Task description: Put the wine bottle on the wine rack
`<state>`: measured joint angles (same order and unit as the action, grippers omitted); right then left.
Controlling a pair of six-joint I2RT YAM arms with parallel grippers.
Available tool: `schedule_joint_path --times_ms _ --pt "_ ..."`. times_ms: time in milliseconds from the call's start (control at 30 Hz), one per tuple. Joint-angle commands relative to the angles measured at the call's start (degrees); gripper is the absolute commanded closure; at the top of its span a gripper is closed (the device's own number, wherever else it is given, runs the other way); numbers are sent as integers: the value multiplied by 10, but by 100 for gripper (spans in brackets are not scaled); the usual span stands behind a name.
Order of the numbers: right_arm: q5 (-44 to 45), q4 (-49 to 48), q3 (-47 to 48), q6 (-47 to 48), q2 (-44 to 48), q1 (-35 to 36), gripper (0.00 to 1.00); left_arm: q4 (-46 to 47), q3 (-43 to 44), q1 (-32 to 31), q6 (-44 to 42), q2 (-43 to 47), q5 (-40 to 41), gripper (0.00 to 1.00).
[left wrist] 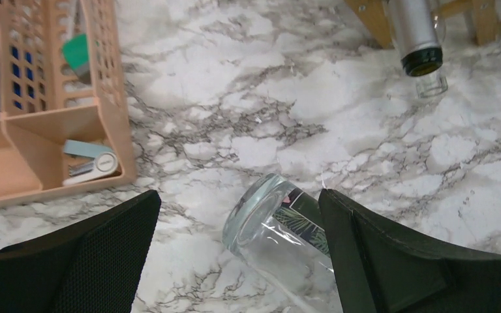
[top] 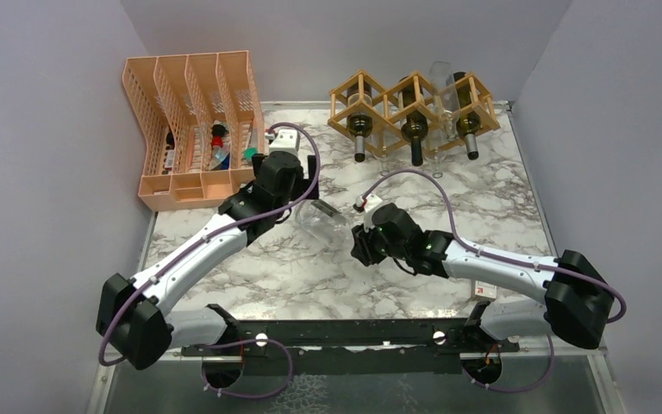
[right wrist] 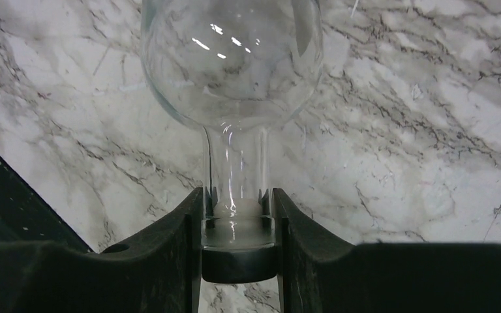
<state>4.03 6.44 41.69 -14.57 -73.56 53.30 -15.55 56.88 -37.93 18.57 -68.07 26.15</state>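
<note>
A clear glass wine bottle (top: 323,220) with a dark leafy label lies on its side, low over the marble table; I cannot tell whether it touches. My right gripper (top: 364,241) is shut on its neck, just behind the lip (right wrist: 237,195); the body (right wrist: 231,59) points away from it. My left gripper (top: 297,200) is open, its fingers still above and short of the bottle's base end (left wrist: 267,215); the right finger (left wrist: 365,254) overlaps the label side in view and the left finger (left wrist: 104,248) stands apart. The light-wood lattice wine rack (top: 414,102) stands at the back.
The rack holds three dark bottles, necks toward me, and a clear one on top (top: 441,76). One dark neck (left wrist: 417,39) shows in the left wrist view. A peach mesh file organizer (top: 191,121) with small items stands back left (left wrist: 52,130).
</note>
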Motion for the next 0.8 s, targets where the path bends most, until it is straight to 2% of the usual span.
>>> schedule_joint_path --times_ms 0,100,200,433,533,767 --pt "-11 6 -19 2 -9 1 99 -1 -7 33 36 -57 -146 1" --pt "-12 3 -26 2 -27 1 99 -2 -6 56 41 -100 -211 1" --pt "-9 2 -28 2 -43 1 99 -3 -5 68 43 -134 -241 1" --pt "3 7 -23 -9 -66 1 69 -1 -20 73 30 -165 -264 1" --pt "7 5 -21 -10 -71 1 61 0 -31 73 28 -171 -277 4" --pt "5 0 -3 2 -107 1 55 1 -37 73 28 -184 -304 17"
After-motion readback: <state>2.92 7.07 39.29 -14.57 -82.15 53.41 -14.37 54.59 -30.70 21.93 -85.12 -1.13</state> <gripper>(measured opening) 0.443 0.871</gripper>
